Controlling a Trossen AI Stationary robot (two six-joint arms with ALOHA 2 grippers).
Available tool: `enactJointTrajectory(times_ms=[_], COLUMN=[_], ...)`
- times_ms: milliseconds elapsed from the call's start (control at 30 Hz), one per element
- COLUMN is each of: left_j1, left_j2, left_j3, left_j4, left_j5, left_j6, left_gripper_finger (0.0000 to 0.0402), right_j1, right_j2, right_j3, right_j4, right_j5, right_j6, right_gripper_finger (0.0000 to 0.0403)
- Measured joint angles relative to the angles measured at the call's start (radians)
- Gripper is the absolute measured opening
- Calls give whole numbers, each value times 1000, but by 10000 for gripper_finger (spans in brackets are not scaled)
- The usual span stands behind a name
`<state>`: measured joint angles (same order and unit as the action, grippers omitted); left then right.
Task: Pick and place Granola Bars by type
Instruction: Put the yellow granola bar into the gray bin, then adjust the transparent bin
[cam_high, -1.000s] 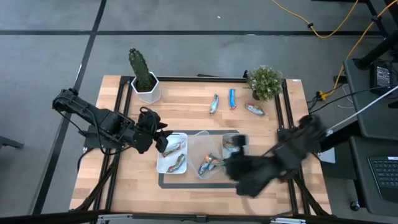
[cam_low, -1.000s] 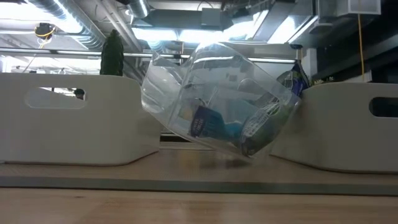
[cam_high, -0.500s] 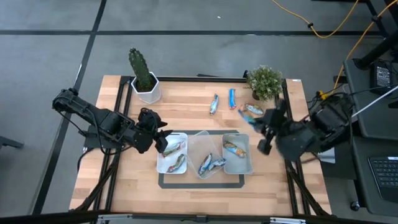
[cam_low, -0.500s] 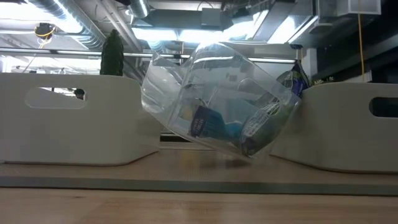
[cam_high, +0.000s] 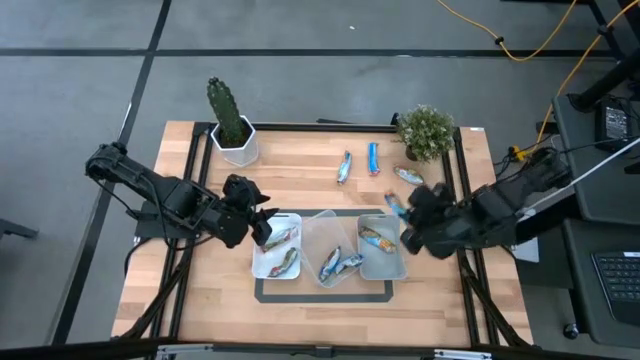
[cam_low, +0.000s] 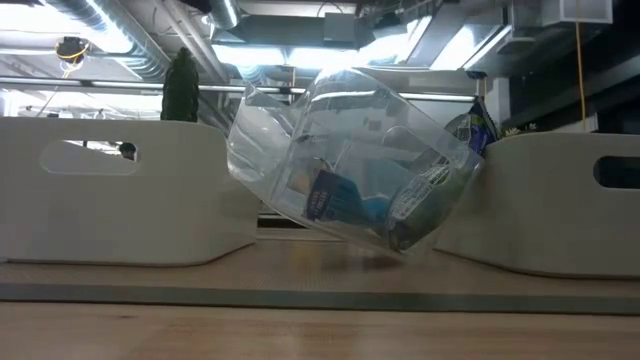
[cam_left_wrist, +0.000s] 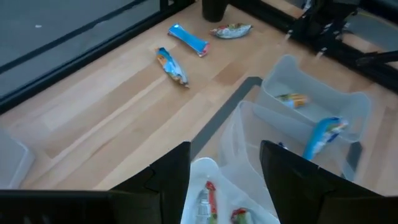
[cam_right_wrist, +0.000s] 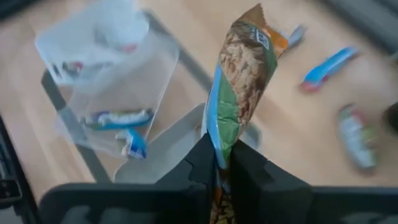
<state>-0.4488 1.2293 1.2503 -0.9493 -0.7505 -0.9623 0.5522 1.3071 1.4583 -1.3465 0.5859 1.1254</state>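
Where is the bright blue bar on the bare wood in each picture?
High view: the blue bar lies on the table's far side, left of the leafy plant.
Low view: not in it.
Left wrist view: blue bar on bare wood.
Right wrist view: blue bar, blurred, beyond the held bar.
Shared landmark: the silvery bar beside it.
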Motion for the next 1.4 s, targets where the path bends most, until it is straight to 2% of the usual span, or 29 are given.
enactJointTrajectory(times_ms=[200, 333, 600, 767, 867, 967, 1167, 1267, 1400], left_j1=[58, 92, 147, 193, 210, 212, 192, 188, 187], left_j2=[60, 106, 172, 209, 234, 258, 310, 348, 414], left_j3=[0, 0, 0, 0, 0, 0, 0, 0, 0], left_j4=[-52, -72, -111, -203, -195, -165, -156, -148, -153], left_j5=[24, 56, 68, 131, 194, 244, 283, 305, 312], left_j6=[18, 36, 36, -37, -36, -39, -107, -109, -117], left_gripper_finger=[184, 184, 184, 184, 184, 184, 184, 184, 184], right_j1=[-39, -48, -64, -71, -76, -79, -78, -78, -78], right_j2=[1, 2, 0, 0, 0, -3, -4, -4, -4], right_j3=[-269, -396, -537, -567, -559, -557, -557, -557, -557], right_j4=[338, 486, 527, 533, 538, 547, 550, 550, 550], right_j5=[-109, -175, -290, -301, -300, -297, -268, -265, -265], right_j6=[9, 51, 103, 54, 2, -28, -62, -90, -133], right_gripper_finger=[13, 24, 47, 56, 85, 132, 219, 242, 249])
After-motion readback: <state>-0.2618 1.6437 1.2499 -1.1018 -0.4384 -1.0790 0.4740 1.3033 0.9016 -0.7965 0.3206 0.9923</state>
